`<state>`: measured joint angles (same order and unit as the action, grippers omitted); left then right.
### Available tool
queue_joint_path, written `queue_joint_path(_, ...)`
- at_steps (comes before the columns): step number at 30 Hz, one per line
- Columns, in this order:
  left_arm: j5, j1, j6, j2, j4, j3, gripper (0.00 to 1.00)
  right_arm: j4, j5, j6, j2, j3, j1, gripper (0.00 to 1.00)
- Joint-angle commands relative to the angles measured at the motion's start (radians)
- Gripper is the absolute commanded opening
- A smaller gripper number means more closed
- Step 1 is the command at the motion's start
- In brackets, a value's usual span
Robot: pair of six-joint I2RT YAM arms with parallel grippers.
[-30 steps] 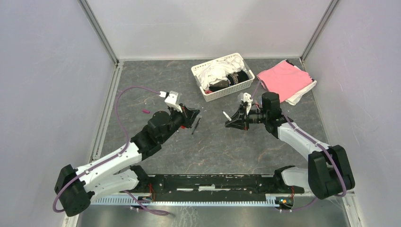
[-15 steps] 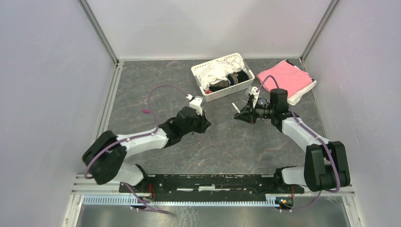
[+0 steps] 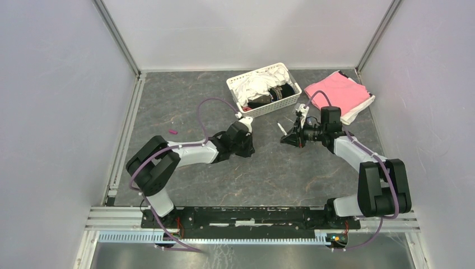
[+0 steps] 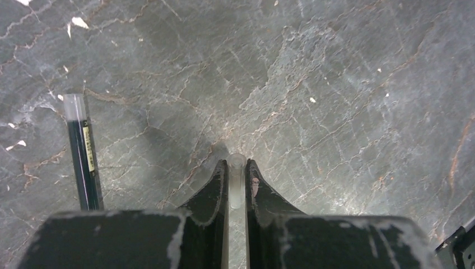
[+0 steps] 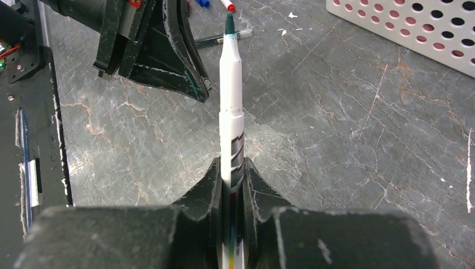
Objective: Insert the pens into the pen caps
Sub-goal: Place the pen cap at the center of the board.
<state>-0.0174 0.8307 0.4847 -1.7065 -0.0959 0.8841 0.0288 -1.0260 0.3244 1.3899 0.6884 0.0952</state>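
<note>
White pen (image 5: 231,84) juts from right claw (image 5: 231,171), clear cap (image 4: 236,188) from left claw (image 4: 236,167)

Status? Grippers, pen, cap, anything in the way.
Left gripper shut on clear cap. Right gripper shut on white green-tipped pen. Apart, not yet mated. Dark pen lies beside left gripper.

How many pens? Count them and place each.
2 sure: a white pen clamped in the right jaws, a dark pen lying on the table beside the left jaws. A red tip and a blue tip cut off in the right wrist view may be more.
</note>
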Motion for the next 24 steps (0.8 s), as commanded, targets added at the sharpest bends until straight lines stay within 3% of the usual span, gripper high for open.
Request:
queue_joint_path(1, 0.013, -0.005, 0.007, -0.023, 0.032, 0.049, 0.06, 0.008, 0.002, 0.021, 0.009, 0.048, -0.009, 0.00)
queue_joint_path(5, 0.012, -0.005, 0.005, -0.062, 0.051, 0.071, 0.11, 0.018, -0.001, 0.023, 0.016, 0.053, -0.011, 0.00)
queue_joint_path(10, -0.036, -0.010, 0.000, -0.077, 0.088, 0.103, 0.29, 0.023, -0.006, 0.025, 0.016, 0.054, -0.015, 0.00)
queue_joint_path(14, -0.057, -0.012, -0.013, -0.064, 0.102, 0.121, 0.37, 0.040, -0.007, 0.035, 0.023, 0.061, -0.016, 0.00)
queue_joint_path(24, -0.050, -0.013, -0.037, 0.115, 0.045, 0.075, 0.52, 0.066, 0.026, 0.051, 0.028, 0.072, -0.023, 0.00)
